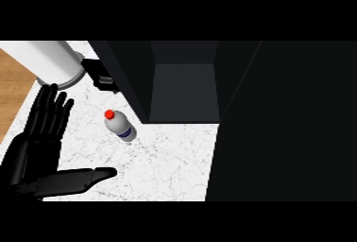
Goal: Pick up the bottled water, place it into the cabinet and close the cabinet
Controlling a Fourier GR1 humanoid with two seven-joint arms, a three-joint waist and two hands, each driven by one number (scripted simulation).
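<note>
The cabinet (185,90) is taking up most of the view, dark all over, with its opening facing the counter (167,160). A broad black panel (286,123) is filling the right side. I cannot tell whether it is the cabinet's door or its side wall, and it is hiding whatever lies behind it. The inside of the cabinet is showing only as a grey back wall and floor.

The white marbled counter is running from the cabinet's foot down to the lower edge. A strip of wood floor (12,94) is showing at the far left.

I am holding my left hand (31,156) at the left of the view, spread flat, with the fingers (50,108) pointing up and the thumb (83,178) sticking out to the right. It is gripping nothing. My right hand is not showing anywhere.

A white cylinder (43,60) is sitting at the top left, cut off by the upper edge.

The bottle (121,126) is resting on the counter to the right of my fingers and above my thumb, apart from both, just in front of the cabinet's left corner. Its red cap (109,114) is pointing up-left. I cannot tell whether it is standing or lying.

A small black object (97,73) is sitting between the cylinder and the cabinet, too dark to identify.
</note>
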